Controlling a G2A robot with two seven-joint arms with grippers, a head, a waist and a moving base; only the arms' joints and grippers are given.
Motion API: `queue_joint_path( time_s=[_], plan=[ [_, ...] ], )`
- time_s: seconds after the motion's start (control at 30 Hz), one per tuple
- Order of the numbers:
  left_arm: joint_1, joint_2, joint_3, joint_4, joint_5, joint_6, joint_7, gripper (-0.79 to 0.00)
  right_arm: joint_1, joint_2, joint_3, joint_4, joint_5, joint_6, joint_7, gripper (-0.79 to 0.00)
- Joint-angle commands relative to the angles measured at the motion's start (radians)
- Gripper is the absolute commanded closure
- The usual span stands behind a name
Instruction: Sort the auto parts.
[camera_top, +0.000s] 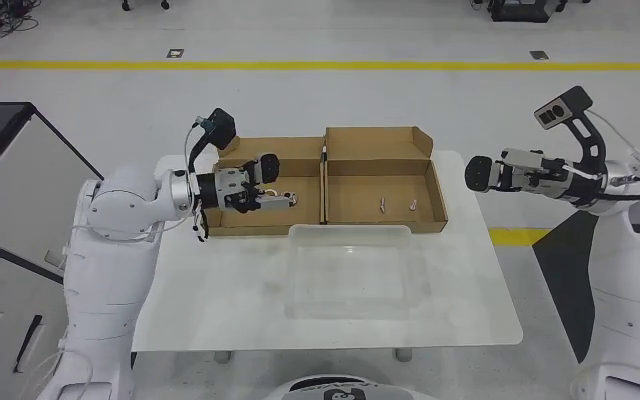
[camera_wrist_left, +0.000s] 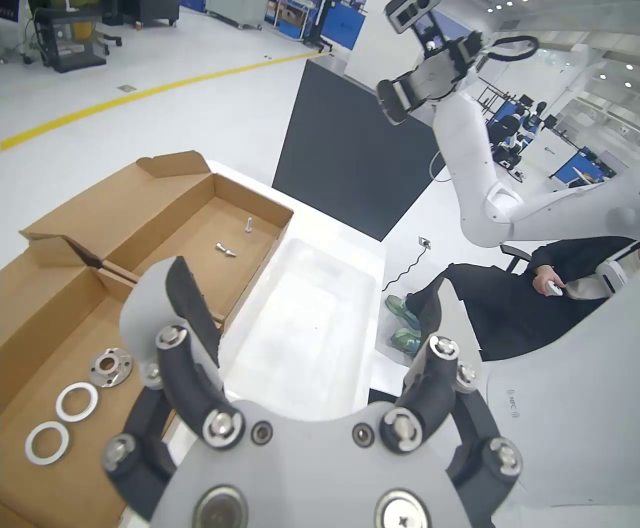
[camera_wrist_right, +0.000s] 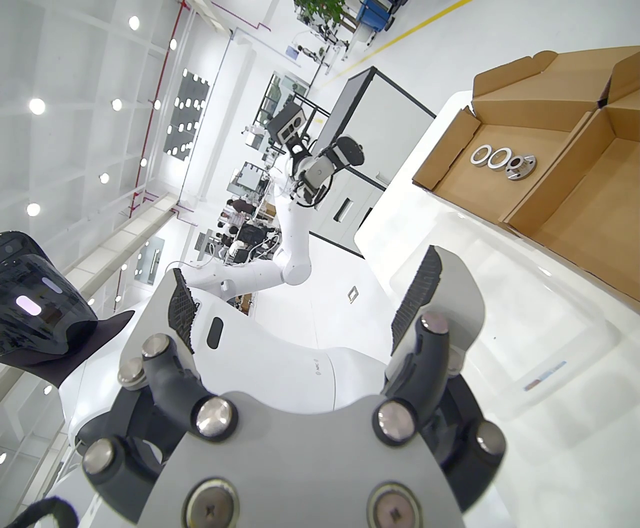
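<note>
My left gripper (camera_wrist_left: 305, 310) hangs spread and empty above the left cardboard box (camera_wrist_left: 45, 310), which holds washers (camera_wrist_left: 59, 402) and flange (camera_wrist_left: 119, 376); right gripper (camera_wrist_right: 307, 285) spread too. Sorting seems finished; next I'd lift straight clear.

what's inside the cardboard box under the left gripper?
Two flat rings and a flanged disc lie in a row on the box floor. In the top view the left gripper covers part of that floor; what's beneath is hidden.
</note>
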Motion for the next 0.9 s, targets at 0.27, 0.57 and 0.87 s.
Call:
queue_joint_path(
  time_s=[0.27,0.57,0.87],
  plan=[
    [0.010,0.013,-0.003,-0.020,-0.015,-0.014,0.014,-0.785,0.000,0.000,0.000,0.000,0.000,0.000,0.000,-0.784],
    [0.010,0.013,-0.003,-0.020,-0.015,-0.014,0.014,-0.785,0.000,0.000,0.000,0.000,0.000,0.000,0.000,-0.784],
    [0.010,0.013,-0.003,-0.020,-0.015,-0.014,0.014,-0.785,0.000,0.000,0.000,0.000,0.000,0.000,0.000,-0.785]
  ],
)
